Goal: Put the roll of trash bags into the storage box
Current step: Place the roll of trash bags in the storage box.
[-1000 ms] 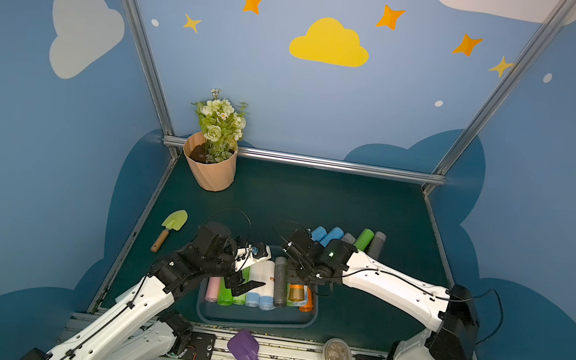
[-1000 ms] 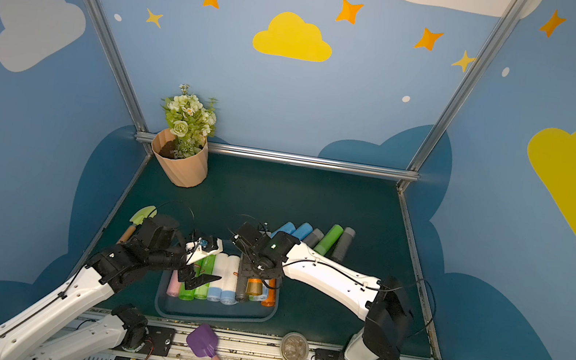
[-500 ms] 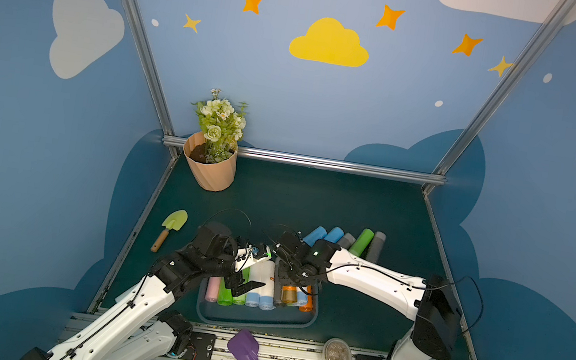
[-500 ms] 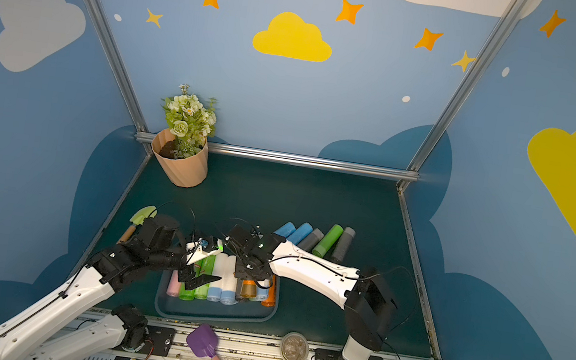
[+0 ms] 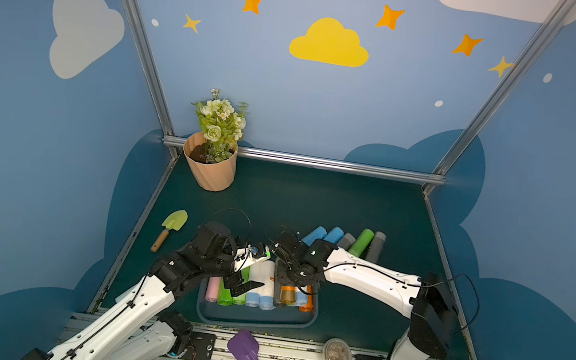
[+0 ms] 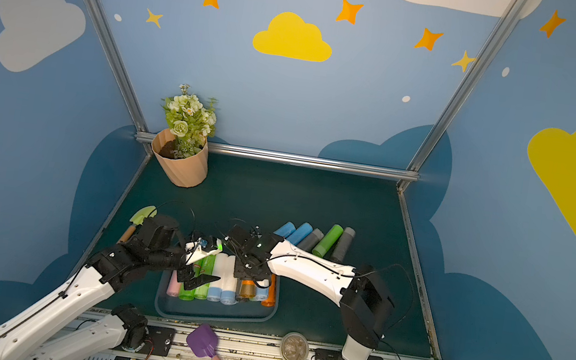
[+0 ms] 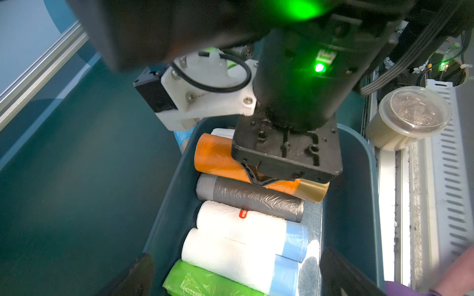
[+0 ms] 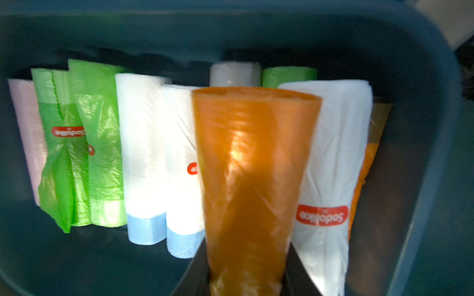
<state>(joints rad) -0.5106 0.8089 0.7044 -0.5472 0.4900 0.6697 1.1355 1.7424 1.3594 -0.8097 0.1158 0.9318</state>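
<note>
The storage box (image 5: 254,323) (image 6: 213,318) stands at the table's front, with several rolls in pink, green, white, grey and orange lying side by side in it. My right gripper (image 5: 293,281) (image 7: 259,176) (image 8: 246,269) is shut on an orange roll of trash bags (image 8: 251,166) (image 7: 218,156). It holds the roll lengthwise, low over the right part of the row, beside a grey roll (image 7: 251,197) and a white roll (image 8: 333,153). My left gripper (image 5: 247,271) (image 7: 238,279) hangs open over the left rolls and holds nothing.
Several loose rolls (image 5: 346,241) in blue, grey and green lie behind the right arm. A peach flowerpot (image 5: 209,168) stands at the back left, with a green trowel (image 5: 173,224) on the left. A purple scoop (image 5: 244,347) and a clear tub (image 5: 336,354) sit on the front rail.
My right arm has moved left and down over the box with the orange roll still in its jaws. The left arm has stayed put.
</note>
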